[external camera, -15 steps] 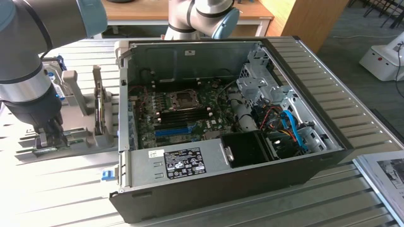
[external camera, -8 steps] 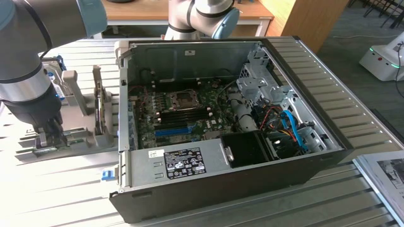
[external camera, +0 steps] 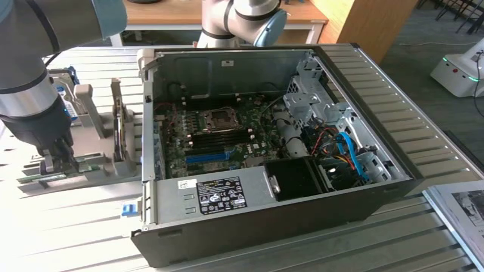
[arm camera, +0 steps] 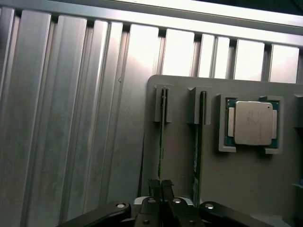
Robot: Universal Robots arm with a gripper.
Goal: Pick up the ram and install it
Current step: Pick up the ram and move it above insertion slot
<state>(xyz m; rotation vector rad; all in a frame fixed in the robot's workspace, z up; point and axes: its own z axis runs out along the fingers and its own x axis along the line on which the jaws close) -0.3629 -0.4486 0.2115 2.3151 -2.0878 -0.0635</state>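
Arm: the grey robot arm [external camera: 30,85] reaches straight down over the holder, at the exterior view's left.
Claw: the black two-fingered gripper [arm camera: 161,185] has its fingers drawn narrow and pinched onto the top edge of the ram.
Ram: the ram [arm camera: 161,137], a slim green circuit-board strip seen edge-on, stands upright in the holder slot closest to the holder's side edge. Its far end sits in that slot's notched end post.
Second stick: the other green memory stick [arm camera: 202,132] stands on edge in the next slot. It runs parallel to the ram, just beside it, between the ram and the processor.
Processor: the square silver-lidded processor chip [arm camera: 251,123] lies flat in a recess near the holder's end edge, level with the slot posts.
Holder: the pale grey plastic holder tray [arm camera: 246,184] lies on the table beside the case, on the exterior view's left.
Table: the ribbed aluminium table top [arm camera: 71,123] carries both the holder and the case.
Case: the black open computer case [external camera: 264,232] lies on its side at the table's middle.
Board: the green motherboard [external camera: 226,141] lies exposed inside the case. The long blue plastic slots [external camera: 206,157] are near the board's edge, beside the silver labelled power-supply box [external camera: 215,195].
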